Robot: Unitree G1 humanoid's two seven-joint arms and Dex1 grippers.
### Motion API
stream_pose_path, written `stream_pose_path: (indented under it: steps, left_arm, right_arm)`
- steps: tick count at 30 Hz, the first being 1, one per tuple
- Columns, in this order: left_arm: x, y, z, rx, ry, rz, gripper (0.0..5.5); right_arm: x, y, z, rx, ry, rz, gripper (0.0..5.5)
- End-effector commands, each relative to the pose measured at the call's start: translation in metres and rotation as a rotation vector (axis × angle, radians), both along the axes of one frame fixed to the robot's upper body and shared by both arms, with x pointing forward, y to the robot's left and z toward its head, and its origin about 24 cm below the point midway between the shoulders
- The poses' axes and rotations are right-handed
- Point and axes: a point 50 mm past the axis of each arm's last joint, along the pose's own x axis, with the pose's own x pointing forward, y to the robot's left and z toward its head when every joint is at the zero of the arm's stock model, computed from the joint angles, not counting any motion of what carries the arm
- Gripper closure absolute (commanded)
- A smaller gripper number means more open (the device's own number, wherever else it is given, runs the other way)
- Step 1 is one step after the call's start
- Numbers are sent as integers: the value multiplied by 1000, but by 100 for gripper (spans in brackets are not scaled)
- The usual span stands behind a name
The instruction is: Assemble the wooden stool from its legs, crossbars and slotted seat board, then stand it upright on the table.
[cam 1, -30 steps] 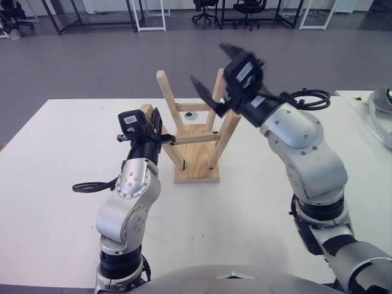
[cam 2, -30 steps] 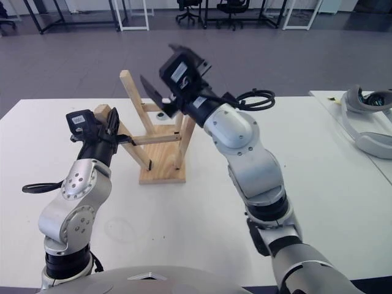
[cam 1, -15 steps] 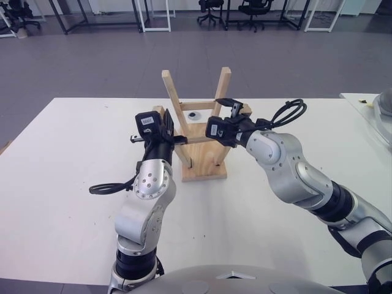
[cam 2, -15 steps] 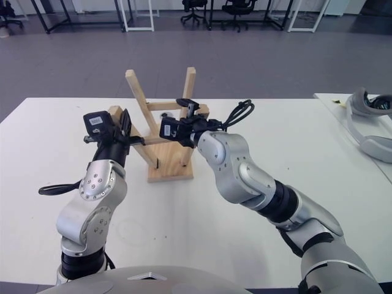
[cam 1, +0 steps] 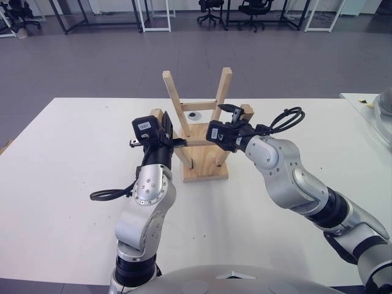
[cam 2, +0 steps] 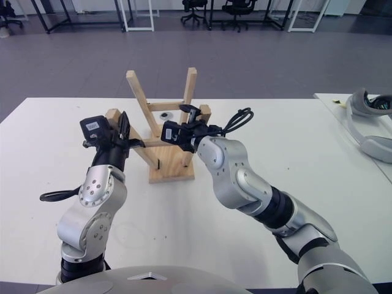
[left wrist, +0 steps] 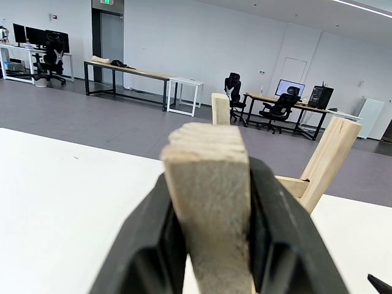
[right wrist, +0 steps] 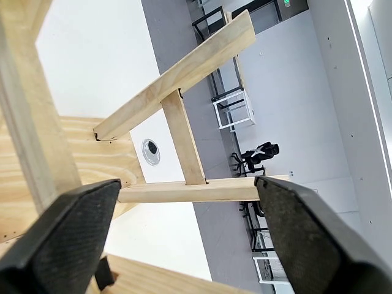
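1. On the white worktop (cam 1: 67, 184), towards its far middle, the stool (cam 1: 199, 131) rests upside down, likely because the flat seat makes a steady base while the joints are pressed home
2. The slotted seat board (cam 1: 205, 173) lies flat on the worktop with all four legs pointing up and the crossbars (cam 1: 199, 105) already bridging them, so the assembly looks nearly done; turning it upright is not yet done
3. The right claw (cam 1: 229, 127) hovers beside the near right leg, fingers spread wide with nothing between them, seemingly placed to take hold for the flip
4. The left claw (cam 1: 166, 138) is clamped on the near left leg (left wrist: 208, 184), bracing the frame
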Motion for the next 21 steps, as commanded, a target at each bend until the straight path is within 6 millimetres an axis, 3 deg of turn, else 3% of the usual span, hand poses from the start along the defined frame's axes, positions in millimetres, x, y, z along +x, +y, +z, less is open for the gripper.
stream_pose_path:
  steps: [1, 5, 9, 16, 19, 21]
  left_arm:
    - [-4, -15, -32, -70, 219, 32, 445]
    - [-1, -13, -33, -93, 216, 60, 445]
    - [2, -9, -31, -112, 199, 96, 445]
    - [-2, -2, -32, -95, 200, 133, 445]
    - [-2, 0, -31, -88, 198, 138, 445]
    - [-1, 0, -31, -86, 199, 133, 445]
  right_arm:
    - [-23, -29, -101, -143, 510, -106, 139]
    - [-12, -20, -72, -61, 337, -63, 139]
    - [-14, -4, -39, 85, 145, 71, 139]
    - [-15, -28, 40, 394, -181, 139, 139]
    - [-16, -39, 34, 346, -105, 161, 139]
    - [-16, -42, 23, 213, -110, 178, 139]
